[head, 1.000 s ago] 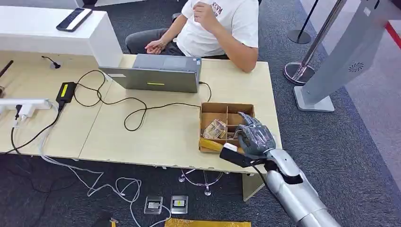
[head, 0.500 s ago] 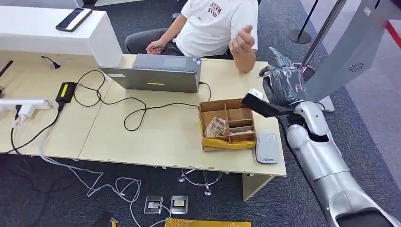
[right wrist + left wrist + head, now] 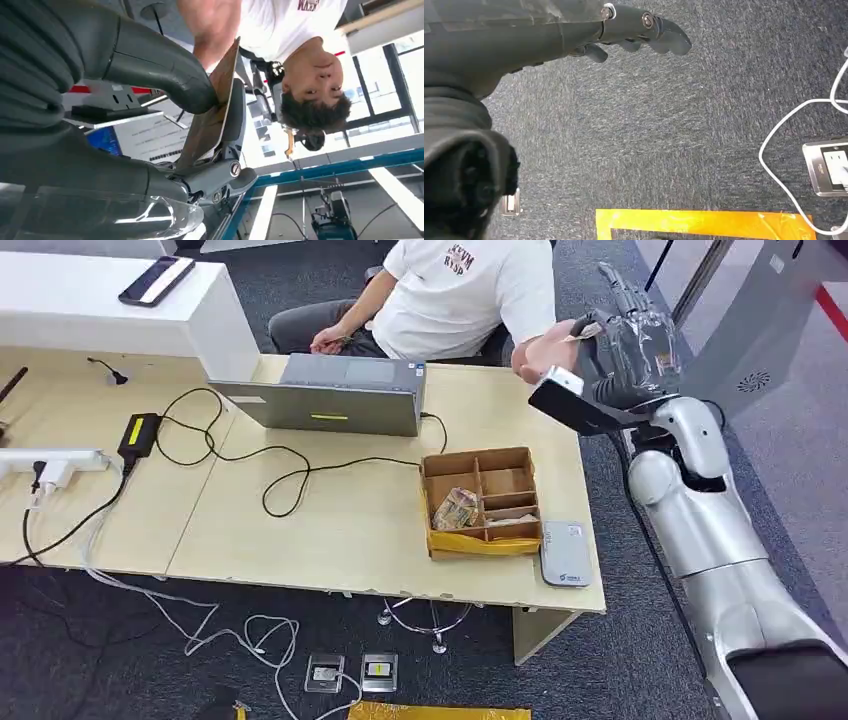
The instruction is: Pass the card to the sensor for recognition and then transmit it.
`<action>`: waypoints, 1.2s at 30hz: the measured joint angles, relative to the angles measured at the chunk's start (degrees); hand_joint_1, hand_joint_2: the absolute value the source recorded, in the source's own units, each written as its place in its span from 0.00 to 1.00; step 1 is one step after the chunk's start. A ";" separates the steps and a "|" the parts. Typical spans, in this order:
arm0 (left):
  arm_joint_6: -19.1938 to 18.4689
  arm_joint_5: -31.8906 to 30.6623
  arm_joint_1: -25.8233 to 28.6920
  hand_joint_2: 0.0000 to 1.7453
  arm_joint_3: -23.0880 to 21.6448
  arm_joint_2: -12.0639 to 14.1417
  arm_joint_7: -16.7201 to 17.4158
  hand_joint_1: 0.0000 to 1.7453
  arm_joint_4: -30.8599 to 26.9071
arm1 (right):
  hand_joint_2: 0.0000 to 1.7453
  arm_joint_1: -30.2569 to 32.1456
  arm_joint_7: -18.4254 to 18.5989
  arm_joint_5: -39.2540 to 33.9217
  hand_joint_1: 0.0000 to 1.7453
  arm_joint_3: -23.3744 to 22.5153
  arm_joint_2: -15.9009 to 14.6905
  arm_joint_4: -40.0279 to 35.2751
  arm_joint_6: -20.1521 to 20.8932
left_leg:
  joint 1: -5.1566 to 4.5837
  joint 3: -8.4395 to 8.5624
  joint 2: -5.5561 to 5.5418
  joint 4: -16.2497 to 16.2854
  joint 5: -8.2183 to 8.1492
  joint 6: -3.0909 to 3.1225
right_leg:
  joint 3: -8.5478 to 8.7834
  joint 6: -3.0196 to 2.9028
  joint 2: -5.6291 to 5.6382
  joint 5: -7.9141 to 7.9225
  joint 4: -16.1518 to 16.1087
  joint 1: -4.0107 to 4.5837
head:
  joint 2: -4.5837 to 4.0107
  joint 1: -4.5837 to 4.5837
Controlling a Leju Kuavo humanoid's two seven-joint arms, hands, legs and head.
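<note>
My right hand (image 3: 628,345) is raised beyond the table's far right corner, beside the seated person. It pinches a thin brown card (image 3: 210,117) between the thumb (image 3: 155,67) and the darker fingers. The card's edge (image 3: 577,333) sticks out toward the person, whose hand (image 3: 540,353) reaches up to its far end (image 3: 210,20). The flat grey-white sensor (image 3: 565,553) lies on the table's front right corner, well below and nearer than the hand. My left hand (image 3: 574,30) hangs over the carpet, fingers loosely apart, holding nothing.
A brown compartment box (image 3: 480,460) with crumpled paper stands left of the sensor. A laptop (image 3: 335,405) and black cables (image 3: 290,465) lie mid-table (image 3: 330,520). A grey kiosk (image 3: 740,350) stands right of the raised arm. Floor sockets (image 3: 826,167) and yellow tape (image 3: 699,222) lie below.
My right hand rose from the table's front edge by the box and sensor, up and away to the person. The person's hand swung over to meet the card.
</note>
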 joint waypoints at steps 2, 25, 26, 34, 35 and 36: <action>-0.15 -0.11 -0.01 0.00 -0.04 0.00 -0.18 0.00 0.00 | 1.00 -0.52 -0.59 -0.28 1.00 0.02 0.02 0.65 0.07 | 0.00 -0.02 0.00 0.00 0.00 0.00 | -0.01 0.00 0.00 0.00 0.00 0.00 | 0.00 0.00; -1.79 -0.57 -0.24 0.00 -2.36 1.01 -0.52 0.00 0.00 | 1.00 -7.57 -3.12 -0.50 1.00 1.62 3.41 23.48 -2.95 | 0.01 0.02 -0.03 0.00 0.00 0.00 | 0.02 0.00 -0.03 0.00 0.00 0.01 | 0.00 0.02; -1.81 -0.55 -0.23 0.00 -2.38 1.07 -0.52 0.00 0.00 | 1.00 -7.56 -3.10 -0.50 1.00 1.68 3.45 23.80 -2.95 | 0.01 0.02 -0.03 0.00 0.00 0.00 | 0.02 0.00 -0.03 0.00 0.00 0.01 | 0.00 0.00; -1.81 -0.35 -0.23 0.00 -2.43 1.11 -0.52 0.00 0.00 | 1.00 -7.54 -3.13 -0.48 0.00 1.79 3.83 25.70 -2.38 | 0.01 0.02 -0.03 0.00 0.01 0.00 | 0.02 0.00 -0.03 0.00 0.00 0.01 | 0.00 0.00; -1.81 -0.33 -0.23 0.00 -2.43 1.14 -0.52 0.00 0.00 | 1.00 -7.47 -3.12 -0.46 0.00 1.81 3.87 25.99 -2.34 | 0.01 0.01 -0.03 0.00 0.01 0.00 | 0.02 0.00 -0.03 0.00 0.00 0.01 | 0.00 0.02; -1.88 -0.26 -0.23 0.00 -2.43 1.14 -0.52 0.00 0.00 | 1.00 -7.37 -3.08 -0.48 0.00 1.84 3.95 26.23 -2.43 | 0.01 0.01 -0.03 0.00 0.01 0.00 | 0.02 0.00 -0.04 0.00 0.00 0.01 | 0.00 0.02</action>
